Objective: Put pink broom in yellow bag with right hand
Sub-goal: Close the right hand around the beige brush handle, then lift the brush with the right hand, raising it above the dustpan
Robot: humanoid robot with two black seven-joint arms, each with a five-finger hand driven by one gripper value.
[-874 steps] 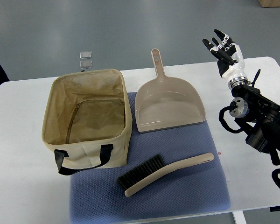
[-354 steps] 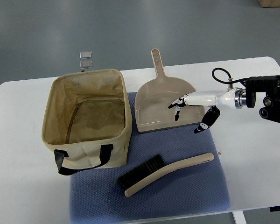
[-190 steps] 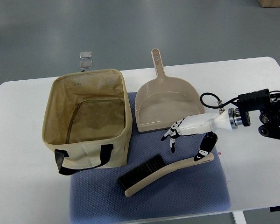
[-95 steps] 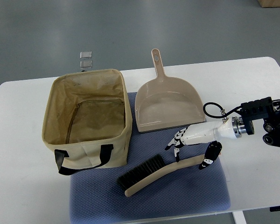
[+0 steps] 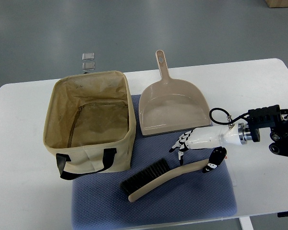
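Right robot hand [image 5: 198,149] over curved plastic broom [image 5: 169,178] handle, fingers [image 5: 181,143] spread, thumb touching handle end, not clamped. Broom with dark bristles lies on quilted blue mat [image 5: 182,201], beside open boxy fabric bag [image 5: 90,122]. Smooth plastic dustpan [image 5: 172,106] behind.

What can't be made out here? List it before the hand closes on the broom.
- Top view: whether the right hand touches the broom handle; the thumb covers the contact spot.
- Top view: the handle's end, hidden under the thumb.
- Top view: the near inner wall of the bag, hidden by its own rim.
- Top view: the two small squares beyond the table, too small to identify.
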